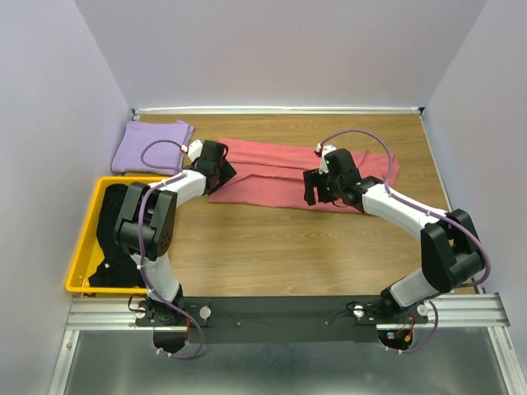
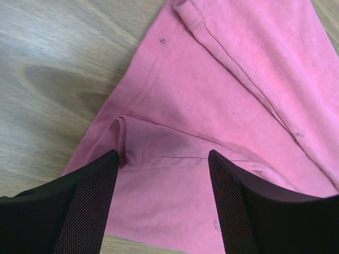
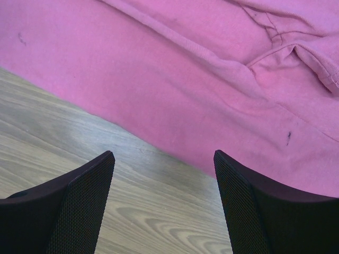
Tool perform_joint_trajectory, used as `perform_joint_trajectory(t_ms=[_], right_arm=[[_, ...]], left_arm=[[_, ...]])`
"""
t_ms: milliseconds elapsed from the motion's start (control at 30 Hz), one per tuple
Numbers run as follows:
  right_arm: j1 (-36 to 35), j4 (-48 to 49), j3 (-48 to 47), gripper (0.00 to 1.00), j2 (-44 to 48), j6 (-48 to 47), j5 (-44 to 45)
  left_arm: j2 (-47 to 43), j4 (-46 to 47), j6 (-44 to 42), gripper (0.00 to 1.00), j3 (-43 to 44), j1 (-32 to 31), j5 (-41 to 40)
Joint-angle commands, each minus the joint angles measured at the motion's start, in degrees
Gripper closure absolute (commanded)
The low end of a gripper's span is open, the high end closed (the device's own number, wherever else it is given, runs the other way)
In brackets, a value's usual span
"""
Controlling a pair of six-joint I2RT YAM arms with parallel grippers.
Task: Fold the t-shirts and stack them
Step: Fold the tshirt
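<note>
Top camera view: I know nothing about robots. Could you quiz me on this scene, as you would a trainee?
1. True or false: the lavender t-shirt lies folded at the far left corner of the table.
2. What lies in the yellow bin? A) black t-shirts B) a pink shirt C) towels
3. Fill in: the left tool and right tool both stand open by the ____ t-shirt.
Key: 1 true; 2 A; 3 salmon-pink.
</note>
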State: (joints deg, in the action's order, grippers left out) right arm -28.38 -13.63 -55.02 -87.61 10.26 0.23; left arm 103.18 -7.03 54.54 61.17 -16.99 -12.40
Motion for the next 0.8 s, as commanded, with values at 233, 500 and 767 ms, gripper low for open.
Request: perform_joint_trajectory(t_ms=[233, 500, 767], right_arm=[[0.1, -0.6, 1.1, 0.17, 1.3, -0.1, -0.6], [0.2, -0.5, 1.5, 0.17, 1.6, -0.1, -0.6], [0.2, -0.7, 1.4, 0.17, 1.7, -0.3, -0.6]], left_arm=[[-0.3, -1.9, 1.2, 0.29, 1.4, -0.1, -3.7], [0.9, -1.6, 0.7, 0.37, 3.3, -0.1, -3.2], [2.0, -3.0, 0.7, 0.37, 5.5, -0.1, -2.7]])
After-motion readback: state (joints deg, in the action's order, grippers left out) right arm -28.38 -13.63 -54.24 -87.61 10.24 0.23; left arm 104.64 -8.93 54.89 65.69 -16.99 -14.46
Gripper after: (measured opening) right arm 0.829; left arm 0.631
